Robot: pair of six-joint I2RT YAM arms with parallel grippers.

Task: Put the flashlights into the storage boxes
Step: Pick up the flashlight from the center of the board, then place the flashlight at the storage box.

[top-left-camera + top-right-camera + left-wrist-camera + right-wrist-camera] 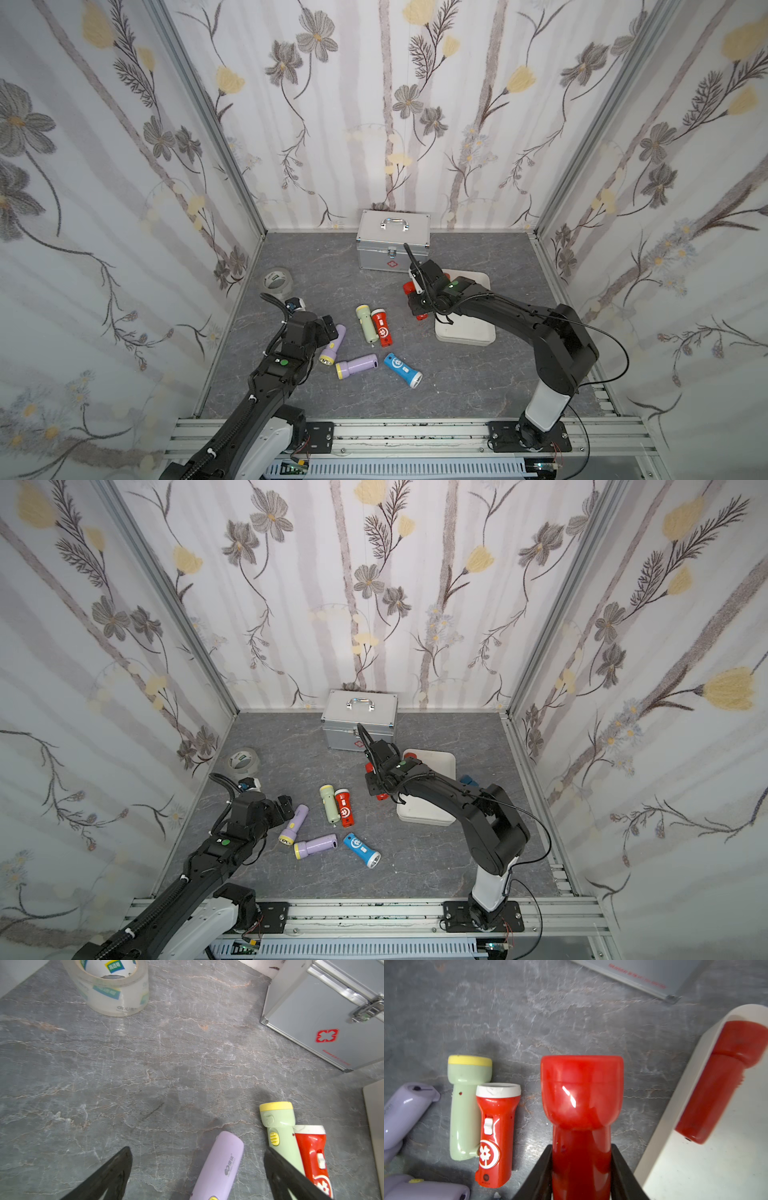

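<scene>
The white tray (pixel 465 332) holds a plain red flashlight (pixel 720 1076). Just beside the tray, the right gripper (pixel 581 1147) clamps a second red flashlight (pixel 581 1093). Well apart from the tray, the left gripper (pixel 197 1149) spreads its jaws wide, with the tail of a lilac flashlight (pixel 220 1165) between them.

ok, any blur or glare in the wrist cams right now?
Right wrist: glare streak on the held flashlight, while the second red flashlight in the tray and the case look smeared. Left wrist: sharp, tape label readable, only a soft shadow beside the lilac flashlight.
</scene>
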